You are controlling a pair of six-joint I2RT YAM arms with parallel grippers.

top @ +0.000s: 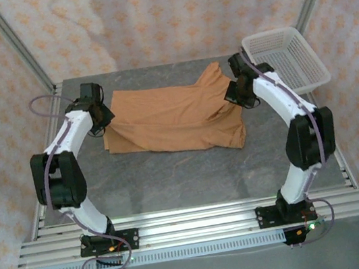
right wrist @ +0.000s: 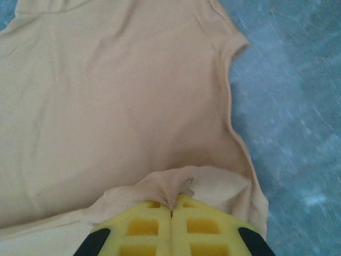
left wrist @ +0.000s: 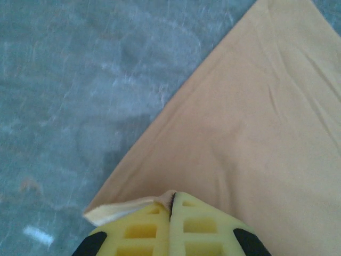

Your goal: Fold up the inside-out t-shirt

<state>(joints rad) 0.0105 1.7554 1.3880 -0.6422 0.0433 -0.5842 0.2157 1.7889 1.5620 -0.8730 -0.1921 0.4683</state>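
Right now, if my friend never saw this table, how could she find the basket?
Start at the grey table and look to its far right corner, past the right arm. The basket sits there, white and full of little holes, unlike the soft tan t-shirt in the middle.

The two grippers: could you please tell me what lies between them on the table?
The tan t-shirt lies spread between the left gripper and the right gripper, each pinching one of its edges; the top external view shows it.
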